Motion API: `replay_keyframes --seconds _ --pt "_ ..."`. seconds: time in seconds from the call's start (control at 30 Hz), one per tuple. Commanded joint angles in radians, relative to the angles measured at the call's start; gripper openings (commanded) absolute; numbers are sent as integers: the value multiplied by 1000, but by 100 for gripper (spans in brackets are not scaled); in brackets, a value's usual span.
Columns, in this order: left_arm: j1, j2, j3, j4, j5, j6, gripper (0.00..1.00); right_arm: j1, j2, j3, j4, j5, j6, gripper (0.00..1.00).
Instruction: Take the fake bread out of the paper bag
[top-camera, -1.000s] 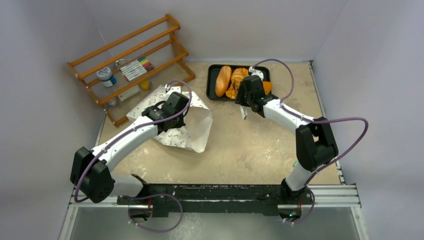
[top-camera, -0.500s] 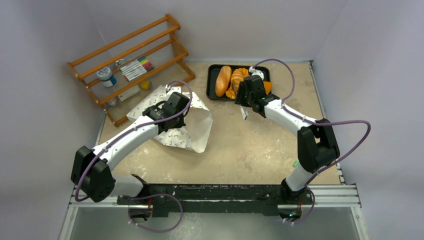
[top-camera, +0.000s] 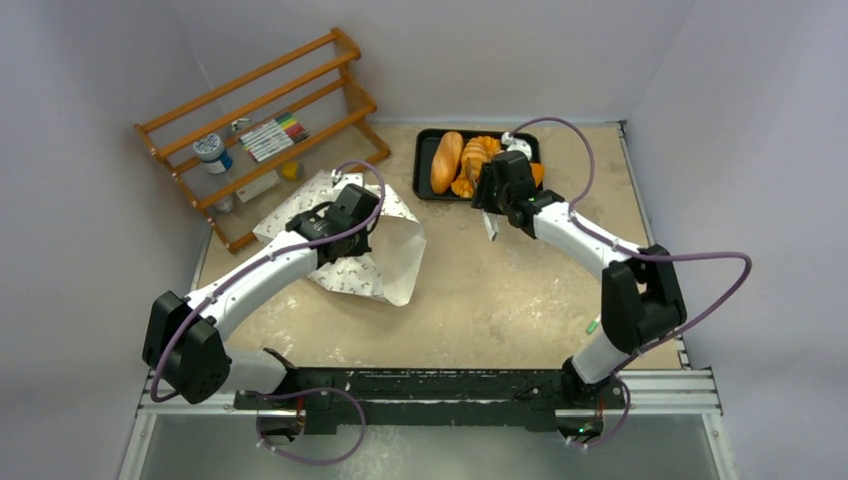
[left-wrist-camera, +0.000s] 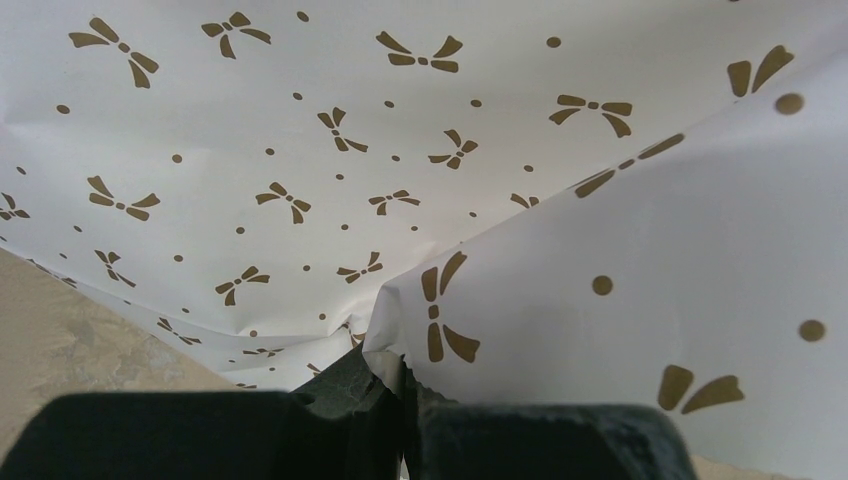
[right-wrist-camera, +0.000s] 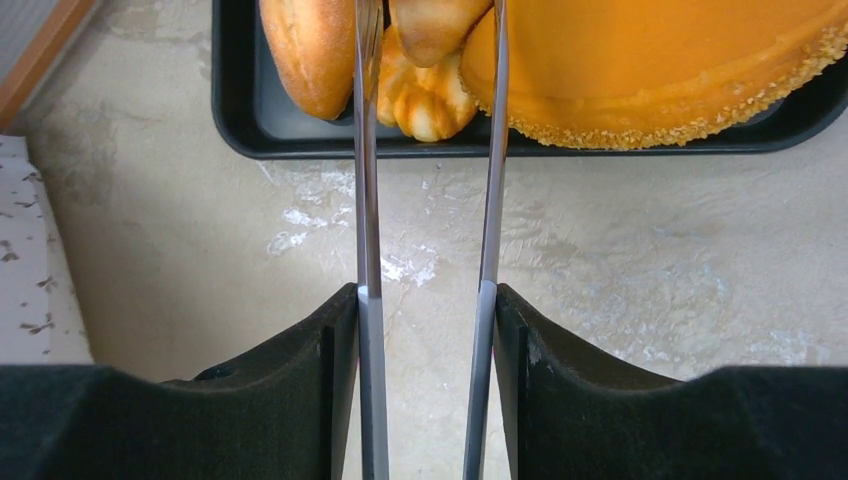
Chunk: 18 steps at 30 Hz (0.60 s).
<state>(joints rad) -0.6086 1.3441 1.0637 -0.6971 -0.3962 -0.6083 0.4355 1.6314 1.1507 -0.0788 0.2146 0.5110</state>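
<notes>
Landmark: tray (top-camera: 423, 165), black, at the far side of the table (top-camera: 500, 290).
Bread (top-camera: 446, 160): several pieces lie in the tray. A long loaf is at the tray's left end, small golden pieces are beside it, and a large orange bun (right-wrist-camera: 650, 60) with a crumbed rim is at the right end.
Bag (top-camera: 385, 255): on the table, left of the tray, nearer the arm bases and close to the tray. It lies crumpled with its white side up, printed with small brown bows and dots.
Left gripper (left-wrist-camera: 400, 385): over the bag, on the half farther from the tray. The fingers are pressed together and pinch a fold of the bag's paper. In the wrist view the sheet rises straight out of the closed jaws.
Right gripper (right-wrist-camera: 428, 40): at the tray's near edge. It holds metal tongs that reach from over the table across the tray's near rim. The tongs' arms are spread, with bare table showing between them.
Pastry (right-wrist-camera: 435, 25): shows between the tongs' arms near their tips. The tips are cut off by the frame, so contact cannot be told.
Rack (top-camera: 260, 130): wooden, left of the tray and beyond the bag. It holds markers (top-camera: 268, 138) and a white jar (top-camera: 212, 152).
</notes>
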Motion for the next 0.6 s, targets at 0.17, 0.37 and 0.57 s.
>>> replay_keyframes --seconds 0.17,0.37,0.57 --pt "7 23 12 41 -13 2 0 14 -219 -49 -12 -7 -42 50" --pt "7 63 49 44 -18 -2 0 64 -325 -77 -51 -14 -72 44" --pt "7 108 80 49 -30 4 0 190 -466 -82 -124 -4 -83 40"
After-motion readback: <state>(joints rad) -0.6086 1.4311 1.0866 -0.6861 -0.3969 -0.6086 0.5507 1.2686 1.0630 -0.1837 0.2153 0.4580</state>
